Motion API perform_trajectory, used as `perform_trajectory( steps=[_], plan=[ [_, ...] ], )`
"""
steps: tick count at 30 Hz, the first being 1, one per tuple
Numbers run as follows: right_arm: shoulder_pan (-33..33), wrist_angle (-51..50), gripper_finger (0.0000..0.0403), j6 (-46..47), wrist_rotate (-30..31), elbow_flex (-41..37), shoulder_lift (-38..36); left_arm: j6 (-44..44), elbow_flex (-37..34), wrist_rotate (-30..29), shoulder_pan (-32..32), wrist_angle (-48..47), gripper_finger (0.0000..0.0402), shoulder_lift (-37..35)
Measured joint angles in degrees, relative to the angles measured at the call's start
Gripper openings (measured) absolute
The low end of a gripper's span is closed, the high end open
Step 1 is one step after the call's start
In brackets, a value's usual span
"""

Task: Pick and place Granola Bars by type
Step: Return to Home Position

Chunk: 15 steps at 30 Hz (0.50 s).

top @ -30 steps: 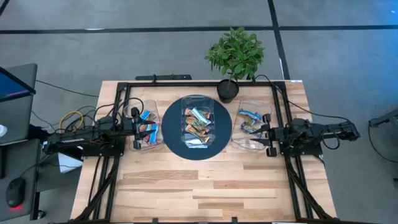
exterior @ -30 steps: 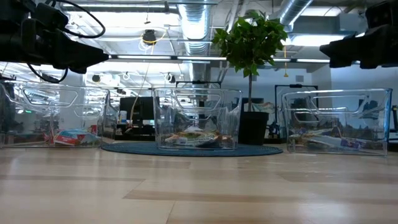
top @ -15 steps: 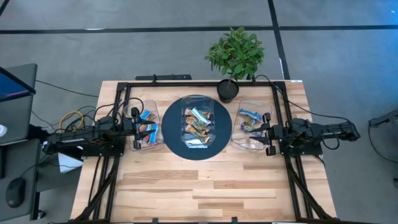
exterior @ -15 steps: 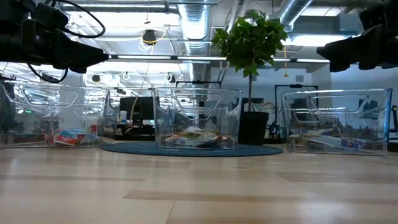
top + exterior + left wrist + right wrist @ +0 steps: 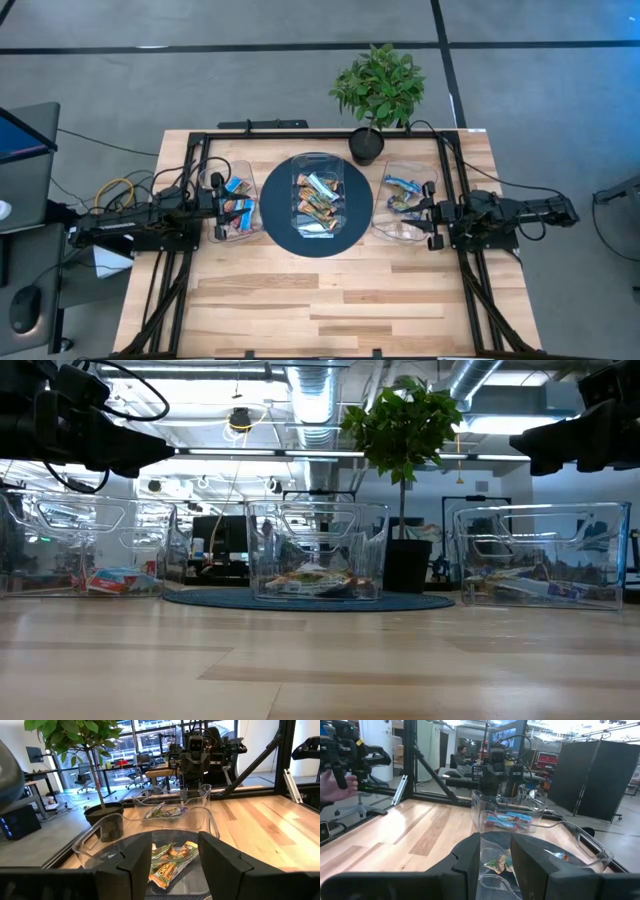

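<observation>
I look down on a grey concrete floor (image 5: 530, 90) with the wooden table (image 5: 330, 300) in the middle, its front half bare. A black frame (image 5: 205, 160) runs along both sides and the back, and loose cables (image 5: 115, 190) trail off the left edge. A potted plant (image 5: 378, 85) stands at the back. A dark round mat (image 5: 278, 235) carries the middle bin (image 5: 296, 180); the left bin (image 5: 240, 166) and right bin (image 5: 400, 232) flank it. The left gripper (image 5: 218, 206) hangs above its bin's outer rim, fingers spread and empty. The right gripper (image 5: 433, 215) does likewise. The Granola Bars (image 5: 318, 195) lie inside all three bins. Beyond the table, a person's hand (image 5: 334, 787) shows at the room's edge.
</observation>
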Motion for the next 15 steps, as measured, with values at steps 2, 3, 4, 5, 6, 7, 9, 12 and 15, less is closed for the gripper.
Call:
perform_trajectory(
  steps=[2, 3, 4, 5, 6, 7, 9, 12, 15],
  plan=[
    [0.0, 0.0, 0.0102, 0.0, 0.0, 0.0, 0.0, -0.21, -0.02, 0.0, 0.0, 0.0, 0.0155, 0.0],
    [0.0, 0.0, 0.0102, 0.0, 0.0, 0.0, 0.0, -0.22, -0.01, 0.0, 0.0, 0.0, 0.0155, 0.0],
    [0.0, -0.02, 0.0102, 0.0, 0.0, 0.0, 0.0, -0.14, -0.02, 0.0, 0.01, 0.0, 0.0155, 0.0],
    [0.0, -0.02, 0.0102, 0.0, 0.0, 0.0, 0.0, 0.05, -0.02, 0.0, 0.0, 0.0, 0.0155, 0.0],
    [0.0, -0.02, 0.0102, 0.0, 0.0, 0.0, 0.0, 0.05, -0.01, 0.0, 0.0, 0.0, 0.0155, 0.0],
    [0.0, -0.02, 0.0102, 0.0, 0.0, 0.0, 0.0, -0.01, 0.0, 0.0, 0.02, 0.0, 0.0155, 0.0],
    [0.0, -0.02, 0.0102, 0.0, 0.0, 0.0, 0.0, -0.11, 0.0, 0.0, 0.01, 0.0, 0.0155, 0.0],
    [0.0, -0.04, 0.0102, 0.0, 0.0, 0.0, 0.0, 0.27, -0.02, 0.0, 0.0, 0.0, 0.0155, 0.0],
    [0.0, -0.06, 0.0102, 0.0, 0.01, 0.0, 0.0, 0.18, -0.01, 0.0, 0.01, 0.0, 0.0155, 0.0]
  ],
)
